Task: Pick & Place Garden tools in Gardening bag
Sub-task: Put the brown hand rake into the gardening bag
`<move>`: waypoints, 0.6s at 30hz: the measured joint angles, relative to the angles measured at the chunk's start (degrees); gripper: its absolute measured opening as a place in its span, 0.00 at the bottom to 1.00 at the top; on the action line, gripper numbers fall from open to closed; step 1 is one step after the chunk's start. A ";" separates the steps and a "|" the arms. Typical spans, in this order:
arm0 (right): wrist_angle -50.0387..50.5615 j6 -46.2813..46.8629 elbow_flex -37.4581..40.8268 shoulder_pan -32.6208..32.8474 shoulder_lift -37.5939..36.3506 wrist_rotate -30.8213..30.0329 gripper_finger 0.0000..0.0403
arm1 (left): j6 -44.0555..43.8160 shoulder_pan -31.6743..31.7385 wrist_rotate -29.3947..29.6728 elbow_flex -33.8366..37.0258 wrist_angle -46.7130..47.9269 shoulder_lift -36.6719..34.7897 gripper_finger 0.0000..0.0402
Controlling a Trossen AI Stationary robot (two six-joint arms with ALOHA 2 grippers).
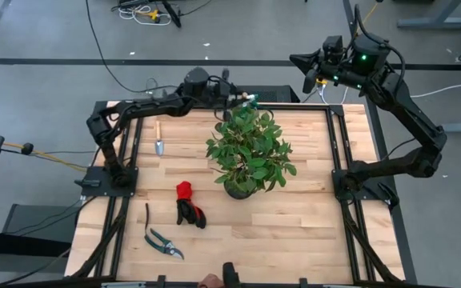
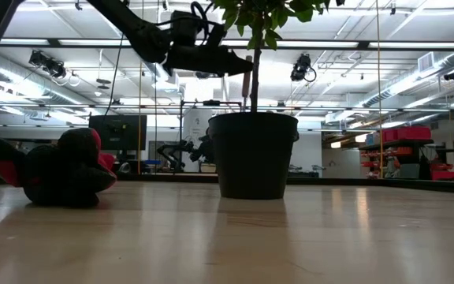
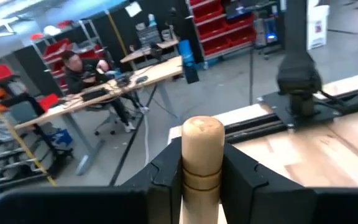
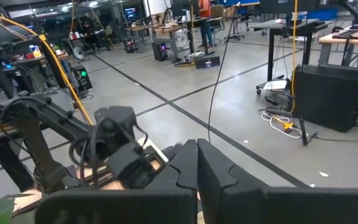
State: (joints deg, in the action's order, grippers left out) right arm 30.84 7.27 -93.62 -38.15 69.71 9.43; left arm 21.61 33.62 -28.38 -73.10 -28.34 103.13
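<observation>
A: Holding a wooden-handled tool [image 3: 201, 155], the left hand [image 1: 229, 94] hangs high at the far edge of the counter [image 1: 310, 232], just behind the potted plant [image 1: 249, 152]; its fingers pinch the round handle from both sides.

B: And the gardening bag?

A: I cannot find it in any view, so the drop spot needs finding first. Keep the grip firm and carry the tool clear of the leaves.

B: What's left?

A: A trowel [image 1: 158, 144], red-and-black gloves [image 1: 189, 204] and pruning shears [image 1: 162, 240] lie on the counter. The right hand [image 1: 304, 66] waits fully closed and empty, raised off the far right corner.
</observation>
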 joint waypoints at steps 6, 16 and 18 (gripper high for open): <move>0.01 0.32 0.00 0.02 0.00 0.00 0.01 | 1.31 -2.60 0.07 -0.02 -2.26 2.22 0.19; 0.05 0.83 0.02 0.00 0.00 0.04 0.01 | 1.20 -4.97 1.33 0.00 -5.38 6.67 0.19; 0.05 0.83 0.02 0.00 0.00 0.10 0.01 | 1.21 -5.36 1.83 0.00 -6.15 6.95 0.19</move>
State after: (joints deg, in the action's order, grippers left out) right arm 30.89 8.10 -93.60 -38.15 69.71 9.54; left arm 22.81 28.26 -26.55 -73.10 -34.49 110.08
